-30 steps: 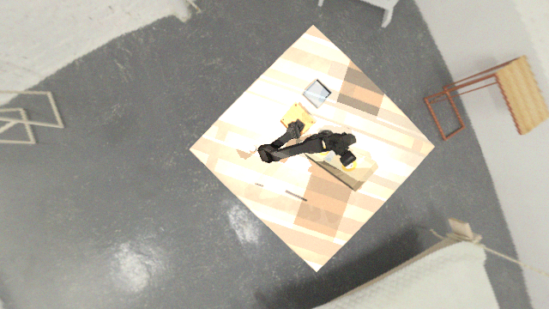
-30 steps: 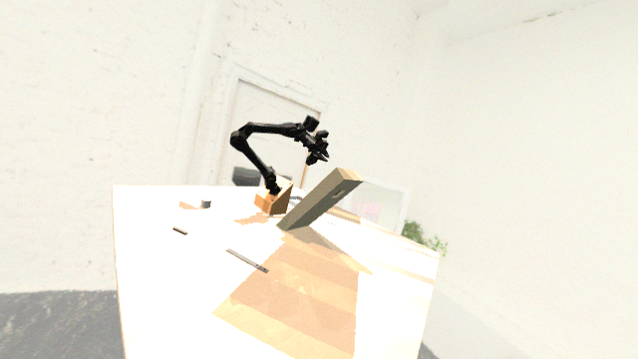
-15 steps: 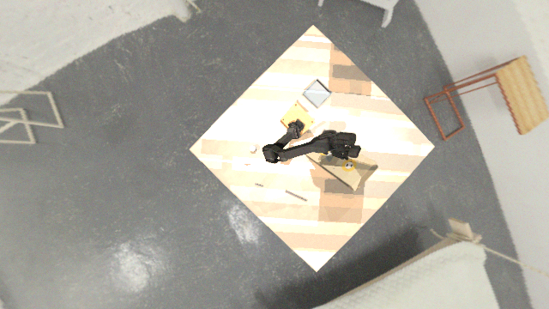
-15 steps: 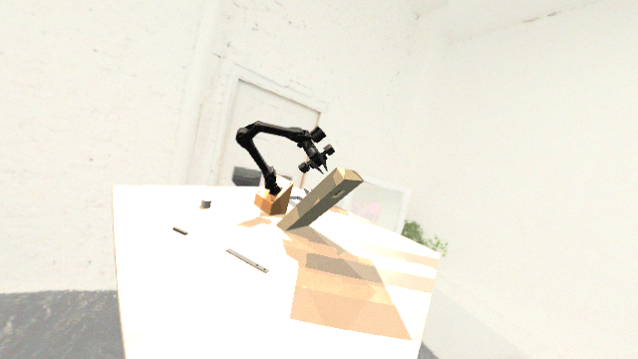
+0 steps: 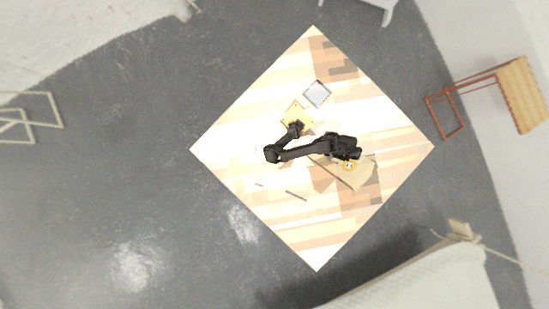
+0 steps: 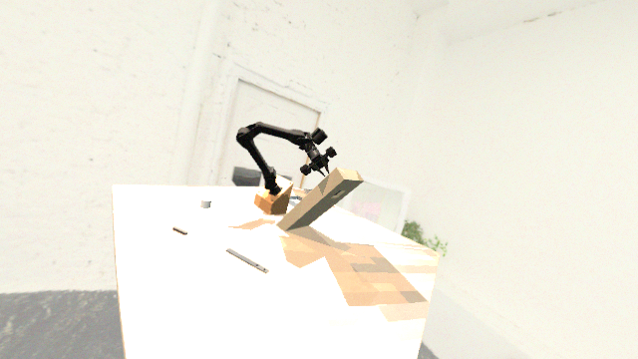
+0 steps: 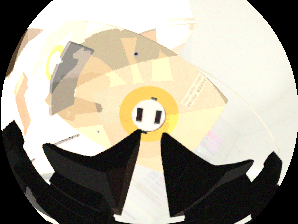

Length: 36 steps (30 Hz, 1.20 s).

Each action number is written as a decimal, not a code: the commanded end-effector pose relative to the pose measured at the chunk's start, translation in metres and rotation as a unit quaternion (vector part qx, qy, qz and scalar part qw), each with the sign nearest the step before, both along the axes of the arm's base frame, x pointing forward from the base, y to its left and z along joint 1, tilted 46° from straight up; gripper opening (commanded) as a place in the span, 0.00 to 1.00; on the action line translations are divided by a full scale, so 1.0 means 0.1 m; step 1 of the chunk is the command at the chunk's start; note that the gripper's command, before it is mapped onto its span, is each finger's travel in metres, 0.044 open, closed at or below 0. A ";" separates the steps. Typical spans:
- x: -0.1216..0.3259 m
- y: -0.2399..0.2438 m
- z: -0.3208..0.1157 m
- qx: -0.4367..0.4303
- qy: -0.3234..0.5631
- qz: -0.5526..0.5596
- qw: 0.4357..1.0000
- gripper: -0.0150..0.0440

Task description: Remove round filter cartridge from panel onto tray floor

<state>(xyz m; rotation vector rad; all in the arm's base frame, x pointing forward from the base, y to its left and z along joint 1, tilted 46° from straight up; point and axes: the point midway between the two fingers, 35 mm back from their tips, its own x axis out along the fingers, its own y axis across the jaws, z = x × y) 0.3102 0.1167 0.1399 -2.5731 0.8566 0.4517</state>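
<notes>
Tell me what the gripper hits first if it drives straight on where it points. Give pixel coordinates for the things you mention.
Probably the slotted filter cartridge (image 5: pixel 349 165) (image 7: pixel 148 115) or its yellow ring (image 5: pixel 343 169) (image 7: pixel 129 125); the gripper (image 5: pixel 346 157) (image 6: pixel 325 174) (image 7: pixel 151 133) points at that panel face, though depth is unclear.

Tilted panel (image 5: pixel 362 175) (image 6: pixel 319 199) (image 7: pixel 200 117) below claw (image 5: pixel 349 158) (image 6: pixel 326 175) (image 7: pixel 151 134) — gap between, open air above

Tabletop (image 5: pixel 274 215) (image 6: pixel 199 309): pale wood look, patchwork of planks. Service panel (image 5: pixel 358 173) (image 6: pixel 311 203) (image 7: pixel 200 112): tan, matt, smooth-faced. Robot arm (image 5: pixel 300 150) (image 6: pixel 279 132): black, plastic-like, low sheen. Floor (image 5: pixel 129 184) (image 6: pixel 55 324): concrete-like, scuffed, glossy in patches. Wall (image 6: pixel 125 100): white, rough plaster look.
</notes>
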 end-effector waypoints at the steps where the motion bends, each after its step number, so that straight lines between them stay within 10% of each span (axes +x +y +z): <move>1: 0.04 -0.03 -0.05 -0.002 0.005 0.000 1.000 0.41; 36: 0.30 -0.22 -0.19 -0.004 0.000 0.002 1.000 0.41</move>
